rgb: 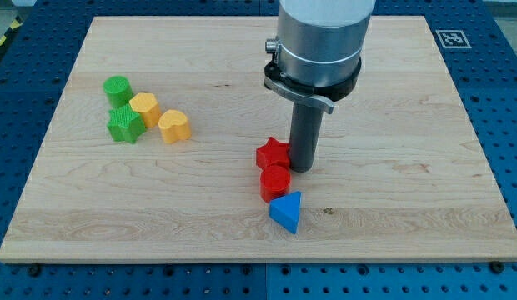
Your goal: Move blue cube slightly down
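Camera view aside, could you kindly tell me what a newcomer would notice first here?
The big silver arm dominates the view's top centre; my tip sits beside the red star. Below lie a red block and the blue block. Green and yellow blocks cluster at the view's left.

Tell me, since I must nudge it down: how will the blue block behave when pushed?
The blue block looks wedge-shaped with flat faces, so it should slide, not roll. A push off its centre would probably turn it. My tip sits behind it, beside the red blocks, which might get dragged along.
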`<move>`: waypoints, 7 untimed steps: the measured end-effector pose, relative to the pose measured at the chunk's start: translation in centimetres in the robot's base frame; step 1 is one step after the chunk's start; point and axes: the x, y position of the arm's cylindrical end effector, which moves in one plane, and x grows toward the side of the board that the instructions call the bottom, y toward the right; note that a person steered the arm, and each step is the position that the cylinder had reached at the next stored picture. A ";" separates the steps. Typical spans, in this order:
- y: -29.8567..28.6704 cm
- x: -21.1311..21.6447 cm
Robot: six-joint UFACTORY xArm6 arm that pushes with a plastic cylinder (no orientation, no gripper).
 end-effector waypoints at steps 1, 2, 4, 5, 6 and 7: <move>0.0 -4.4; 0.0 -10.0; 2.6 -22.7; 8.9 -23.6; 11.0 -22.9; 10.1 -22.8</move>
